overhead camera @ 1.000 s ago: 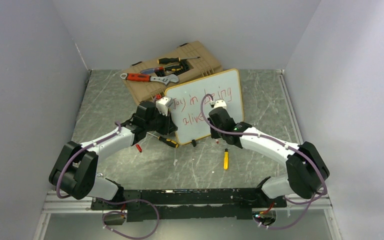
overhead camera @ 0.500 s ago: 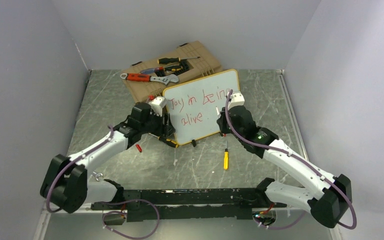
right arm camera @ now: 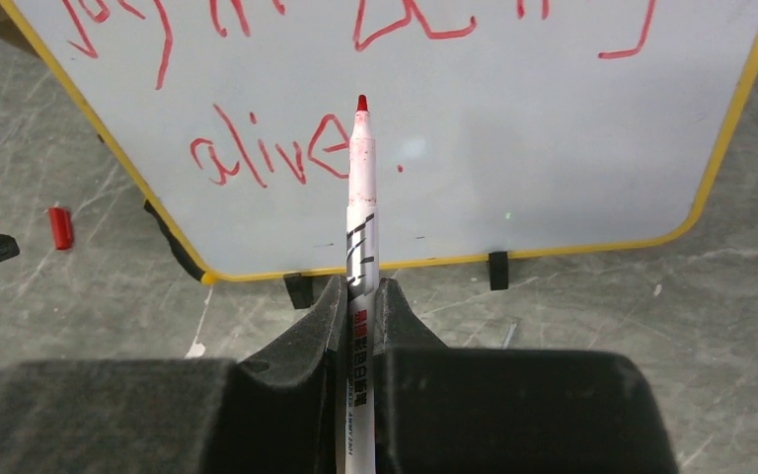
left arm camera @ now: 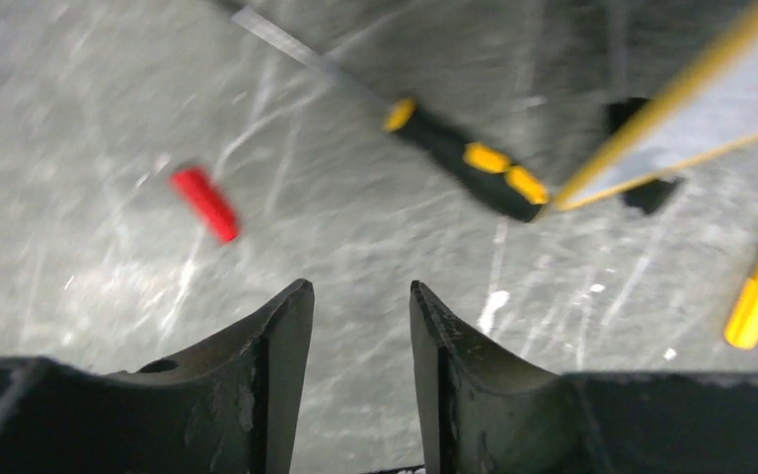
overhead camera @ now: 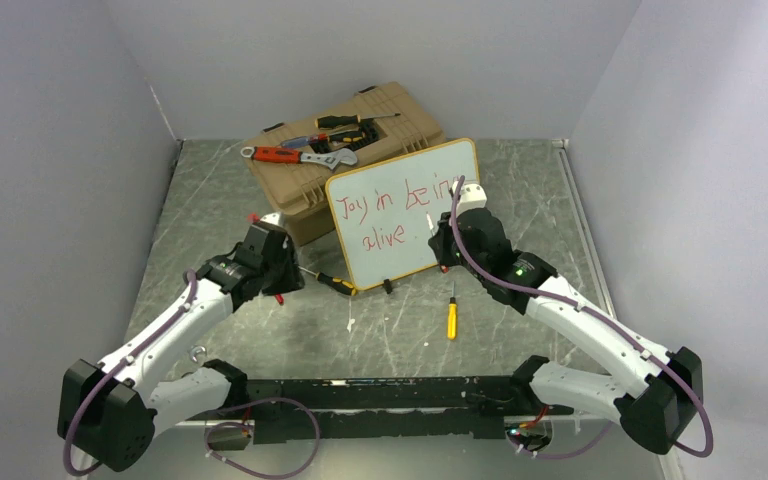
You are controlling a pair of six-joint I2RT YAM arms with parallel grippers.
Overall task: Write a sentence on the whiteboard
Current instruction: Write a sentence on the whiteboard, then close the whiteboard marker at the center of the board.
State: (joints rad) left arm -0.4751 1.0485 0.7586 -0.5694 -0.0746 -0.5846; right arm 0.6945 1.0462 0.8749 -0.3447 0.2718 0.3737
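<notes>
The whiteboard [overhead camera: 405, 262] leans upright mid-table on its black clip feet, thin yellow frame around it. The sentence [overhead camera: 392, 200] reads "Joy in being alive" in red over two lines; the word "alive" [right arm camera: 266, 154] sits left of the middle in the right wrist view. My right gripper [overhead camera: 440, 240] hovers in front of the board's right half, shut on a white red-tipped marker [right arm camera: 361, 197] whose tip points just right of "alive". My left gripper [left arm camera: 360, 291] is open and empty, low over the table left of the board [left arm camera: 711, 89], clear of its corner.
A red marker cap [left arm camera: 204, 203] lies on the table ahead of the left gripper. A black-and-yellow screwdriver [left arm camera: 474, 168] lies at the board's lower left corner. A yellow screwdriver [overhead camera: 451, 318] lies in front of the board. The tan toolbox [overhead camera: 400, 115] with tools on it sits behind.
My left gripper opened, came off the board's left edge and drew back to the left. The right arm rose in front of the board, still holding the marker.
</notes>
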